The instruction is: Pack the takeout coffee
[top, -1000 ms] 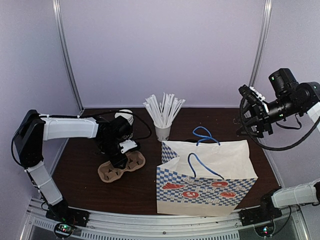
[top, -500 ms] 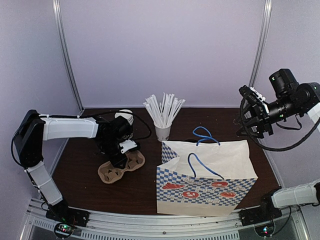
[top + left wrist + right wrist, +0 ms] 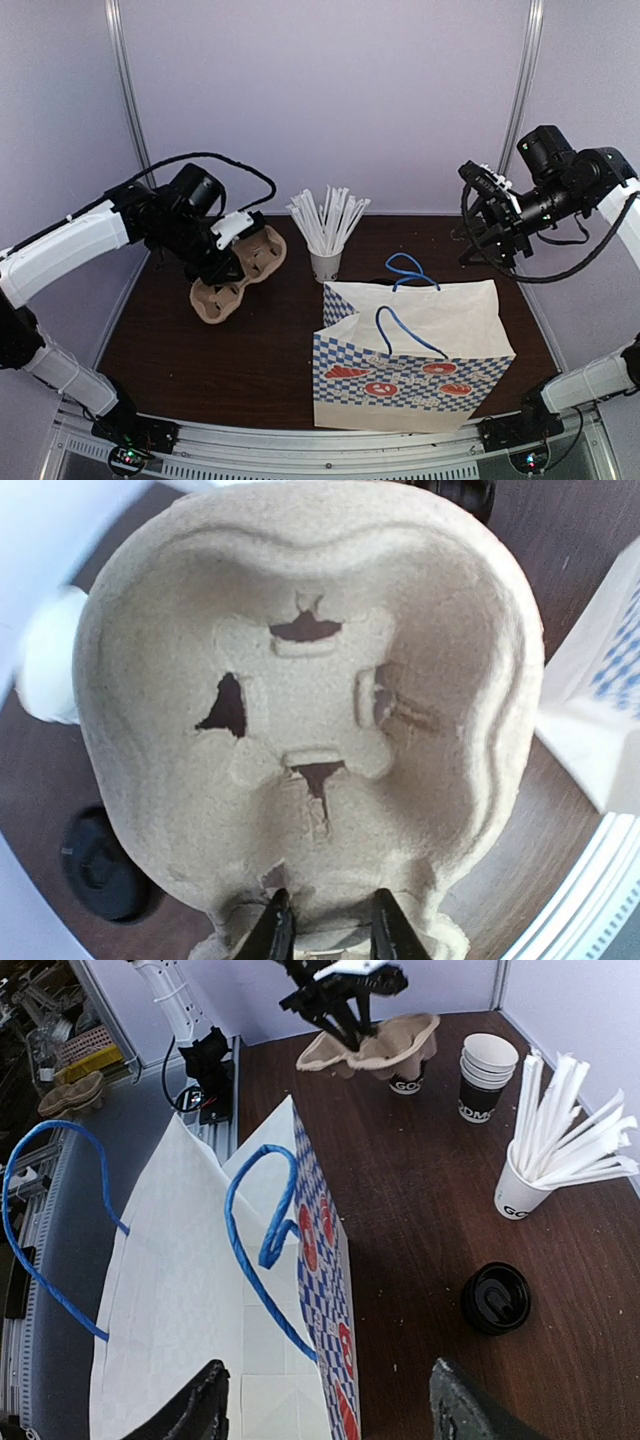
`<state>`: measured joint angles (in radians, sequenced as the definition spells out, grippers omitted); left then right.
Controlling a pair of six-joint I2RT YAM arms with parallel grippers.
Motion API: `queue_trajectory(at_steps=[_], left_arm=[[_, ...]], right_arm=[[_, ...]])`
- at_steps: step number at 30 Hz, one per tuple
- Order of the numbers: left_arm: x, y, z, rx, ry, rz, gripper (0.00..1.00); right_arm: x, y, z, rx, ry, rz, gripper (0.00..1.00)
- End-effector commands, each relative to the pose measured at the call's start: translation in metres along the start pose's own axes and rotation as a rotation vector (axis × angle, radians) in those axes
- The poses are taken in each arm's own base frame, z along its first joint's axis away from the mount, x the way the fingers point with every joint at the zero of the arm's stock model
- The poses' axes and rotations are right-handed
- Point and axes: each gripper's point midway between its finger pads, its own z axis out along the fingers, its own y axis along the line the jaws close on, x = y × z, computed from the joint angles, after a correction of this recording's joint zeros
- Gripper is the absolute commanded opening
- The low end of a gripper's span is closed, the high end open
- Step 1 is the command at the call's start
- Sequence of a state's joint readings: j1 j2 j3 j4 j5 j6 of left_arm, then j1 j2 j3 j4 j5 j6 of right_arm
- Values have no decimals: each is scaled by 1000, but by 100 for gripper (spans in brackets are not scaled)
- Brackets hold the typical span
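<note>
My left gripper point(image 3: 230, 252) is shut on the middle ridge of a brown cardboard cup carrier point(image 3: 240, 272) and holds it tilted above the table's back left. The carrier point(image 3: 320, 710) fills the left wrist view, with my fingertips point(image 3: 275, 925) pinching its lower edge. The takeout coffee point(image 3: 405, 1082), a black cup with white lettering, stands under the raised carrier point(image 3: 375, 1045), which hides its top. Its black lid point(image 3: 100, 865) shows below the carrier's left side. My right gripper point(image 3: 487, 225) hangs open in the air over the bag's right end, holding nothing.
A white paper bag point(image 3: 415, 350) with blue checks and blue handles stands at the front right. A white cup of straws point(image 3: 325, 262) stands behind it. A stack of lidless black cups point(image 3: 485, 1075) is next to the coffee. A loose black lid point(image 3: 497, 1297) lies near the straws.
The left arm has lifted the carrier off the table, up and toward the back left. The right gripper has shifted a little left and opened wider.
</note>
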<state>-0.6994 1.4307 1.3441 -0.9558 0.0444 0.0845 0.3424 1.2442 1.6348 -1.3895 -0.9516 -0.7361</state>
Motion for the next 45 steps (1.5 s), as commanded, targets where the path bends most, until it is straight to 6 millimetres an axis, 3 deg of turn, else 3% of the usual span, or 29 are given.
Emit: queue_trajectory(at_steps=[1, 11, 17, 19, 24, 34, 40, 45], left_arm=[[-31, -1, -54, 5, -142, -16, 24], [-93, -35, -170, 175, -524, 31, 25], [-120, -50, -214, 255, -678, 76, 25], [-123, -50, -222, 253, -697, 81, 25], [-119, -48, -231, 230, -706, 79, 25], [-100, -63, -245, 288, -731, 104, 26], [-94, -65, -249, 286, -740, 106, 26], [-94, -70, -247, 332, -729, 91, 26]], right_arm=[[-12, 23, 6, -79, -7, -45, 72], [10, 34, 48, -191, 130, -33, 74], [13, 16, 72, -153, 165, 10, 58], [12, 17, 79, -174, 180, 21, 46], [2, 21, 100, -214, 219, 13, 0], [-58, 14, 115, -304, 119, 84, 0], [-66, -9, 143, -319, 143, 135, 0], [-74, -18, 154, -330, 139, 153, 0]])
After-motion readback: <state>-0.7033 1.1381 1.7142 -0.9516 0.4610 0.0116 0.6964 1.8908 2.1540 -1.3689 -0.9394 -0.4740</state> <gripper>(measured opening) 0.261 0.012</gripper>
